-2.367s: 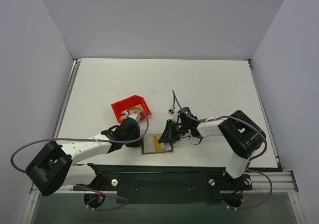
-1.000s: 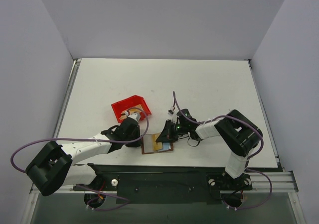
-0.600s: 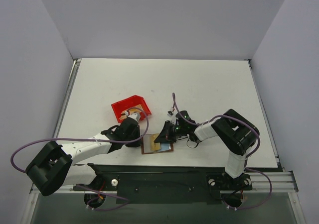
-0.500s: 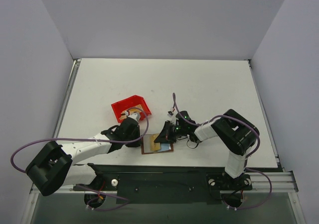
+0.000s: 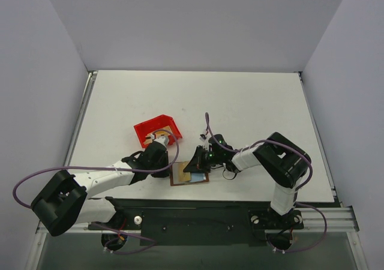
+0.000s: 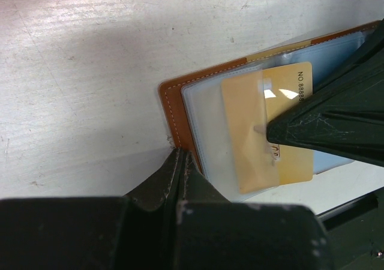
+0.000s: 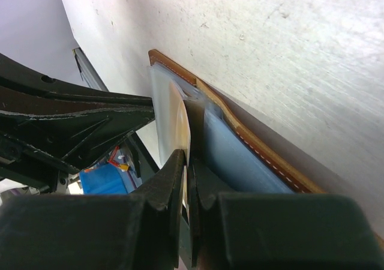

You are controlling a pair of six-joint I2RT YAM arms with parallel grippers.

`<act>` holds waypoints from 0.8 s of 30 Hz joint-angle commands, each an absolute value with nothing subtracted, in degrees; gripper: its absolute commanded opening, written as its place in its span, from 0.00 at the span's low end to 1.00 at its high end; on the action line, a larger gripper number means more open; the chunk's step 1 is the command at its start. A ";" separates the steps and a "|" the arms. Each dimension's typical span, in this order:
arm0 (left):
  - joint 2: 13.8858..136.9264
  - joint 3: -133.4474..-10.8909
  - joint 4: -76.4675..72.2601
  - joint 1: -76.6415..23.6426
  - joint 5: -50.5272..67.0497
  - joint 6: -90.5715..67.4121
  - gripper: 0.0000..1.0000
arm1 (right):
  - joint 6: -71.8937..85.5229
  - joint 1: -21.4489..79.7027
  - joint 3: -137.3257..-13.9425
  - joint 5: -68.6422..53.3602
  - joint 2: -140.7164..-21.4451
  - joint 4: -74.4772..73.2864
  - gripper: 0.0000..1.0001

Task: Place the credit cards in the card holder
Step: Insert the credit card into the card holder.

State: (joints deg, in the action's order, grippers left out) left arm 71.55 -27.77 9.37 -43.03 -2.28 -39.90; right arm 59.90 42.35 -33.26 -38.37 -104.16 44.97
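The card holder (image 5: 180, 177) lies open near the table's front edge, brown with clear and light blue pockets (image 6: 207, 111). A gold credit card (image 6: 287, 111) sits partly inside a clear pocket. My right gripper (image 7: 187, 159) is shut on this card's edge (image 7: 180, 123) and holds it nearly flat over the holder (image 7: 243, 135); in the top view the gripper (image 5: 195, 164) is over the holder. My left gripper (image 6: 180, 155) is shut, its tips pressing at the holder's brown left edge (image 6: 173, 108); it also shows in the top view (image 5: 168, 164).
A red plastic bin (image 5: 157, 130) stands just behind the left gripper, with something gold-tan in it. The table's front edge and a black rail (image 5: 198, 213) run right below the card holder. The right gripper's dark finger (image 6: 336, 117) covers the holder's right part.
My right gripper has moved a little to the left with the card, sliding it further over the holder's left pocket. The left arm and the holder have stayed put.
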 commanded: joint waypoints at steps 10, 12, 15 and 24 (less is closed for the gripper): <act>70.93 -26.37 6.24 -42.80 -0.79 -40.52 0.00 | 52.57 45.35 -38.31 -29.89 -100.65 26.05 0.08; 70.40 -25.93 5.98 -42.89 -0.79 -40.60 0.00 | 50.46 45.53 -40.07 -27.78 -99.32 20.77 0.21; 70.05 -25.32 5.80 -42.89 -0.79 -40.96 0.00 | 47.99 45.79 -43.23 -25.50 -97.74 13.04 0.29; 69.08 -24.87 5.80 -42.89 -1.05 -41.40 0.00 | 42.98 47.90 -50.79 -19.26 -96.42 -2.00 0.37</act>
State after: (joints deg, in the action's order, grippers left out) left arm 69.87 -25.08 6.24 -42.94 -1.21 -41.15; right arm 46.83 46.98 -47.97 -24.64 -98.67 9.82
